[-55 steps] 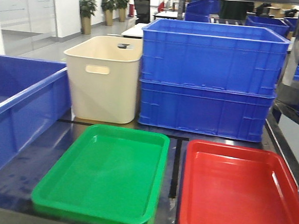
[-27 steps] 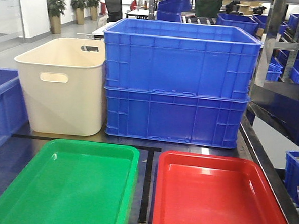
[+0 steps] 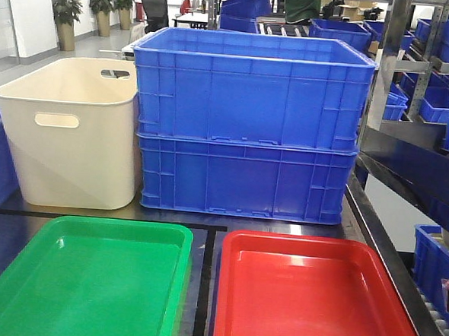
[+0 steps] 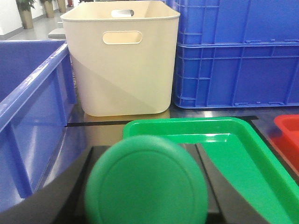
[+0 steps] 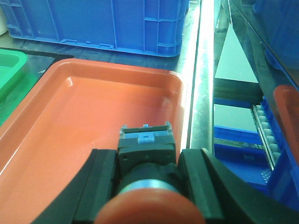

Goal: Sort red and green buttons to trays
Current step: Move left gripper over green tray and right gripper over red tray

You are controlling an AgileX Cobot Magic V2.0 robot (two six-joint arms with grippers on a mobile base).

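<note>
The green tray (image 3: 88, 281) and red tray (image 3: 300, 302) lie side by side at the front of the table, green on the left; neither holds a button. My left gripper (image 4: 145, 161) is shut on the green button (image 4: 145, 182), whose dome cap fills the bottom of the left wrist view, at the near left corner of the green tray (image 4: 224, 149). My right gripper (image 5: 147, 161) is shut on the red button (image 5: 147, 154) by its black block base, over the near right part of the red tray (image 5: 84, 107). Neither gripper shows in the front view.
A cream tub (image 3: 70, 132) with handle cut-outs stands behind the green tray. Two stacked blue crates (image 3: 246, 124) stand behind the red tray. A deep blue crate (image 4: 28, 112) is at the left. A metal table edge (image 5: 203, 70) and shelving with blue bins (image 3: 435, 89) lie at the right.
The front view has shifted: the trays, tub and crates have slid left and nearer in the picture, and the blue crate at the left has almost left the frame.
</note>
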